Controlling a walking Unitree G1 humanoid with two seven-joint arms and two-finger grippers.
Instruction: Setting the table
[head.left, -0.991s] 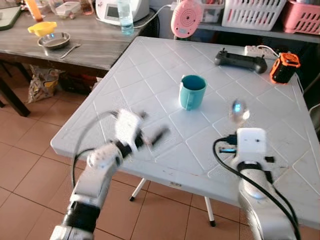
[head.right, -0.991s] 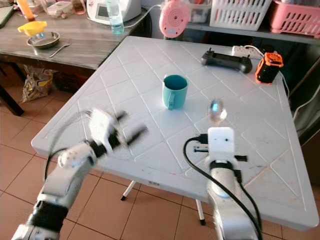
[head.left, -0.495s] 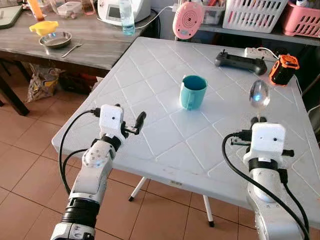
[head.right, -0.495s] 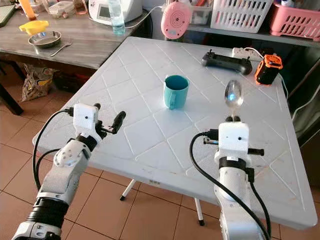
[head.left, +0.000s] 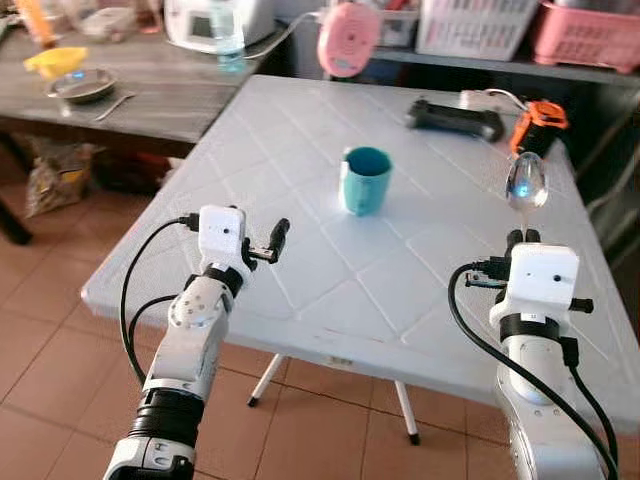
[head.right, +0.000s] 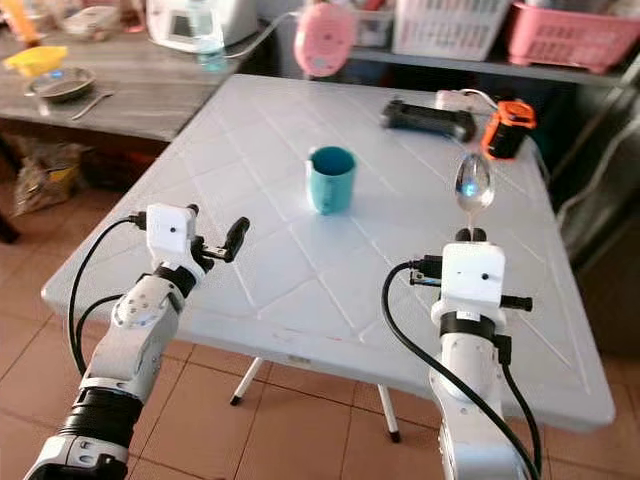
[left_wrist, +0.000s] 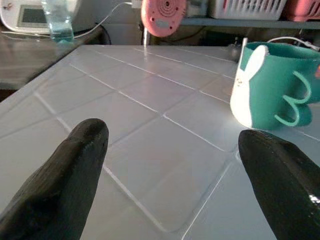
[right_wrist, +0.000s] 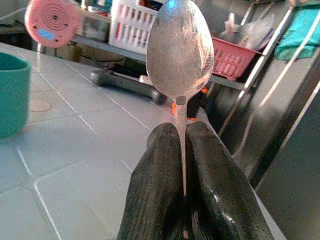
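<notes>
Two silver arms with white boxy wrist modules (head.left: 539, 276), looping black cables (head.left: 135, 283), and seemingly rubbery long black fingers (left_wrist: 70, 175).

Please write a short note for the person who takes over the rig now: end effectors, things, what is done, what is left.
Right end effector: shut on the spoon, bowl pointing up, held above the white table at its right side.
Left end effector: open, holding nothing, over the table's left front part.
Teal mug: upright near the table's middle.
Done: spoon picked up.
Left: lay the spoon on the table, probably beside the mug.
</notes>
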